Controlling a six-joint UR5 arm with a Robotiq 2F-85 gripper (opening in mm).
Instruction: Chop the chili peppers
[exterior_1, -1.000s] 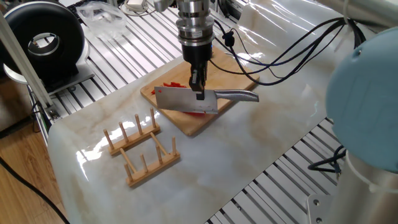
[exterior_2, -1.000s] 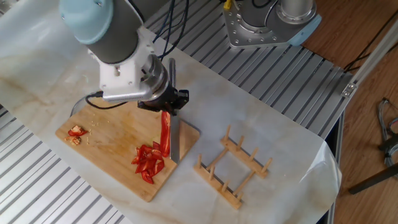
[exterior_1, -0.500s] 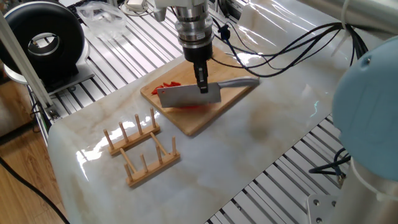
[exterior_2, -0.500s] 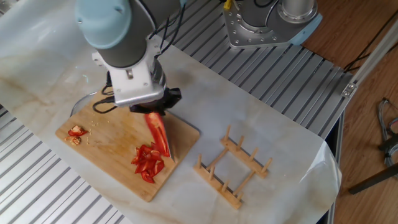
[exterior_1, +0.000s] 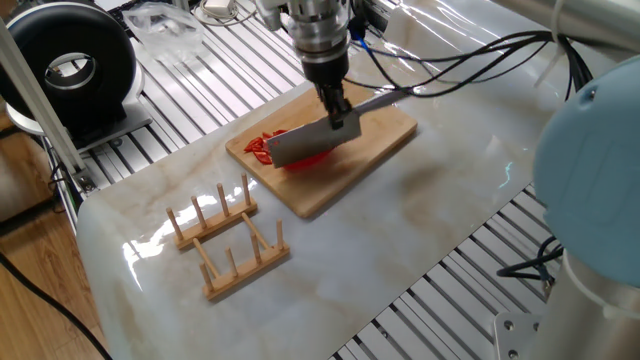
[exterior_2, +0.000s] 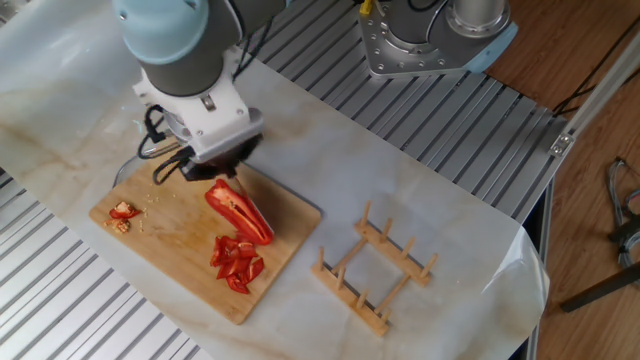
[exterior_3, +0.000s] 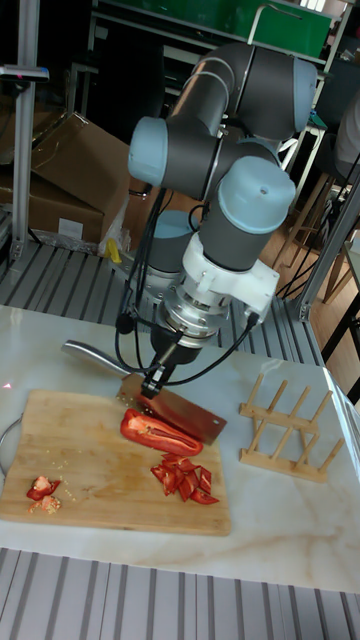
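A bamboo cutting board (exterior_1: 345, 178) (exterior_2: 170, 245) (exterior_3: 90, 470) lies on the marble sheet. On it a long red chili pepper half (exterior_2: 240, 208) (exterior_3: 160, 432) rests against the tilted blade of a cleaver (exterior_1: 310, 146) (exterior_3: 185, 413). A pile of cut chili bits (exterior_2: 237, 263) (exterior_3: 183, 477) lies beside it, near the board's edge. A few small scraps (exterior_2: 123, 213) (exterior_3: 42, 490) sit at the board's other end. My gripper (exterior_1: 340, 112) (exterior_3: 155, 382) is shut on the cleaver's spine, with its steel handle (exterior_1: 388, 96) (exterior_3: 90, 353) sticking out behind. My wrist hides the fingers in the other fixed view.
A wooden peg rack (exterior_1: 225, 240) (exterior_2: 375, 265) (exterior_3: 290, 430) stands on the marble beside the board. A black round device (exterior_1: 70, 60) sits at the far left corner. Cables (exterior_1: 480, 70) trail across the sheet. My arm's base (exterior_2: 430, 30) stands on the slatted metal top.
The cleaver has swung from upright and crosswise to a slanted, tilted pose and shifted toward the board's middle. The pepper half now shows broadside against the blade.
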